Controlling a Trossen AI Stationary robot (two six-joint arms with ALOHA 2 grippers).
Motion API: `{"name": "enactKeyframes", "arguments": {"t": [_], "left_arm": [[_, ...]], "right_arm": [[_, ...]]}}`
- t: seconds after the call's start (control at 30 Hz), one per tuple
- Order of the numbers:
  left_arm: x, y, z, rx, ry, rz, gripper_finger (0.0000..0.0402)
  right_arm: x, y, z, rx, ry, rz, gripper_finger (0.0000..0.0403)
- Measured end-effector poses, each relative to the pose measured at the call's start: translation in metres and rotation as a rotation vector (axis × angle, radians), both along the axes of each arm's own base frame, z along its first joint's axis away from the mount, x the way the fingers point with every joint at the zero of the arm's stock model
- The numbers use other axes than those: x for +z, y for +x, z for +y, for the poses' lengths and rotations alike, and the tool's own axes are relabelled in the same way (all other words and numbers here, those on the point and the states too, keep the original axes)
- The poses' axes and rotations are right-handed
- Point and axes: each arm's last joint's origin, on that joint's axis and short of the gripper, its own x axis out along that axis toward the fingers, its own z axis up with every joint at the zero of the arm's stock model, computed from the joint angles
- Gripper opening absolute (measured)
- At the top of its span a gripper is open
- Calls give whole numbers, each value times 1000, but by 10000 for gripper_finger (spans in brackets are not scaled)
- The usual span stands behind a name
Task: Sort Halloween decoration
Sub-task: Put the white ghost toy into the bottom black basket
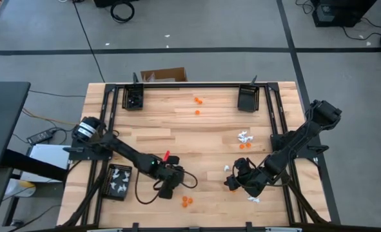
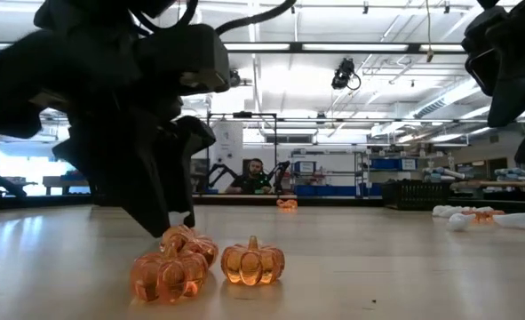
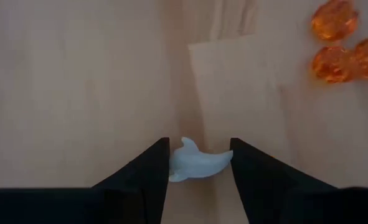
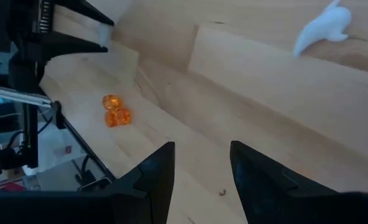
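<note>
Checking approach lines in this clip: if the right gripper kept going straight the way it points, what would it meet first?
Most likely bare table. The right gripper holds nothing, and nothing lies between or straight ahead of its fingers. The white ghost and the orange pumpkins sit off to either side, though depth is hard to judge.

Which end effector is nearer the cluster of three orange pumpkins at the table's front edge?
Left. The left end effector sits right beside the orange pumpkins, straddling a white ghost. The right end effector is farther off across the table.
</note>
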Motion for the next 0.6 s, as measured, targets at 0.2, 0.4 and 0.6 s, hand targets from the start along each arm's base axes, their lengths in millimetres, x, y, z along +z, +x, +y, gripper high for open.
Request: {"name": "enactKeyframes", "arguments": {"t": [0.2,0.4,0.6], "left_arm": [[-2,-2,1,37,-15,16,169],[1,-4,2,55,-17,37,160],[30,-30,13,154,-11,155,159]], "right_arm": [[1,0,1,3,-4,-12,162],[1,0,1,6,-6,-13,162],[1,-1,2,13,-9,-13,162]]}}
